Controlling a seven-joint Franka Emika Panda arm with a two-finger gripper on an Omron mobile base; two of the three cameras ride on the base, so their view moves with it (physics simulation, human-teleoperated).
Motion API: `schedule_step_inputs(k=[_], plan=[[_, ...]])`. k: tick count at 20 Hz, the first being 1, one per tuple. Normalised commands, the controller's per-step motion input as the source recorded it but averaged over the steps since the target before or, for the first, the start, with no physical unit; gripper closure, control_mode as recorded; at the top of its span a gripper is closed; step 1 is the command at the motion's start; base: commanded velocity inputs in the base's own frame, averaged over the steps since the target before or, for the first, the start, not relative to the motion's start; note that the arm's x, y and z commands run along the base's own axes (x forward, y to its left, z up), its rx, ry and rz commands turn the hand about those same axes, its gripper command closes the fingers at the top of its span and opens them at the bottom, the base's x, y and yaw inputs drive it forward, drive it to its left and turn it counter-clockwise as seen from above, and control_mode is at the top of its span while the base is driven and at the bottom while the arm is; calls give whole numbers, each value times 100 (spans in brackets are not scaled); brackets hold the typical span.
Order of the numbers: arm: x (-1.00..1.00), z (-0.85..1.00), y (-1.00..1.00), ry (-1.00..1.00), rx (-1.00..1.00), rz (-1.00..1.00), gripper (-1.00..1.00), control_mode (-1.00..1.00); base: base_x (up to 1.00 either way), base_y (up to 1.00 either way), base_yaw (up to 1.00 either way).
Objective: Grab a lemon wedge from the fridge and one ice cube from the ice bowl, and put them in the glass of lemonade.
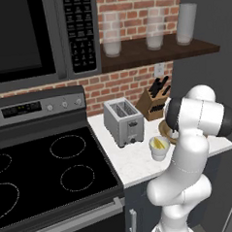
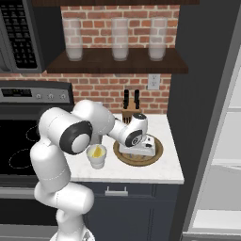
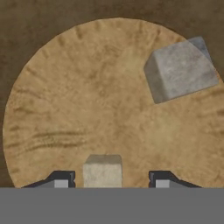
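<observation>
The end effector is lowered into the ice bowl so that one ice cube comes between its two fingertips. The jaws are partly open on both sides of the cube; whether they already press it cannot be told. This cube is small, pale grey and blocky. A second, bigger cube lies apart. On the bench, the glass of lemonade stands just beside the bowl, with a yellow piece already seen inside.
</observation>
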Motion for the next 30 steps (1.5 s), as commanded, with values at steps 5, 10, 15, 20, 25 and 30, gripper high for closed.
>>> schedule_step_inputs(k=[5,10,15,20,25,30], plan=[[0,0,0,0,0,0,100,-100,0,0,0],[0,0,0,1,0,0,100,-100,0,0,0],[3,0,-2,0,0,0,100,-100,0,0,0],[3,16,0,-3,2,0,100,-100,0,0,0],[0,32,-8,-10,9,0,100,-100,0,0,0],[0,28,-2,-6,6,0,100,-100,0,0,0]])
